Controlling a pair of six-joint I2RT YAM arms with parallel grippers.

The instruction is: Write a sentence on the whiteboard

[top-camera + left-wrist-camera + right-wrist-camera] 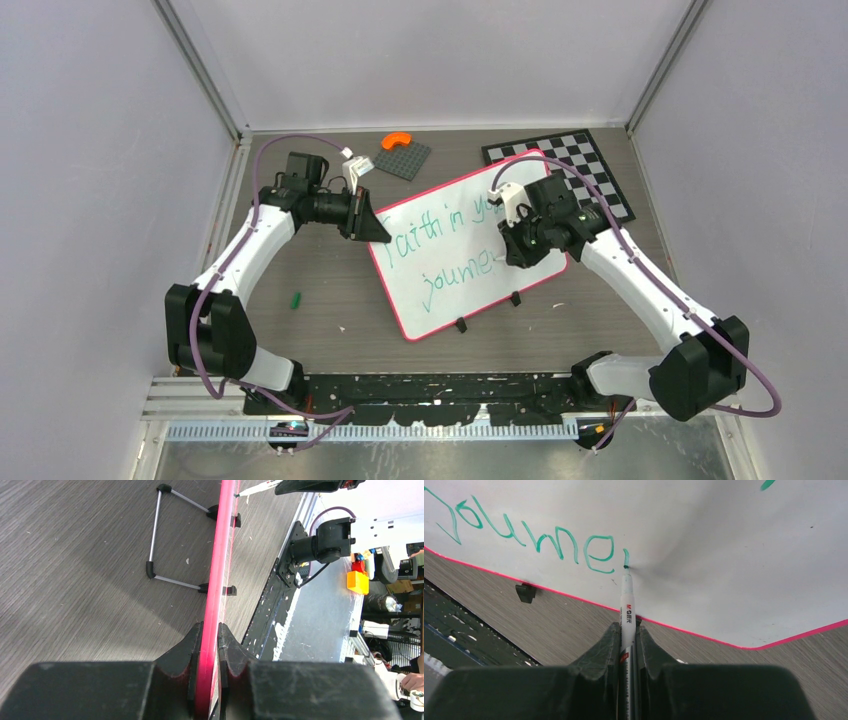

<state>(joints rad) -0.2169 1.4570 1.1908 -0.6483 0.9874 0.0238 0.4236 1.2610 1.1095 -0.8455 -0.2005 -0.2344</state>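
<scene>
Right gripper (627, 627) pinches marker (626, 597), tip touching whiteboard (724, 540) where the sentence (559, 542) reads "journe". Left gripper (210, 627) clamps whiteboard's left rim.

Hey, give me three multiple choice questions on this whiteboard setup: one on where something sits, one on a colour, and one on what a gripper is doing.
1. Where is the chessboard?
A. Beyond the whiteboard, far right
B. In front of the whiteboard
C. On top of the whiteboard

2. What colour is the sentence?
A. Red
B. Green
C. Black

3. What is the left gripper doing?
A. Hanging open
B. Gripping the chessboard
C. Shut on the whiteboard's rim

Answers:
1 A: in the top view the checkered squares show past the board's far right corner.
2 B: the right wrist view shows green strokes.
3 C: its fingers pinch the pink rim, while the right gripper holds the marker.
</scene>
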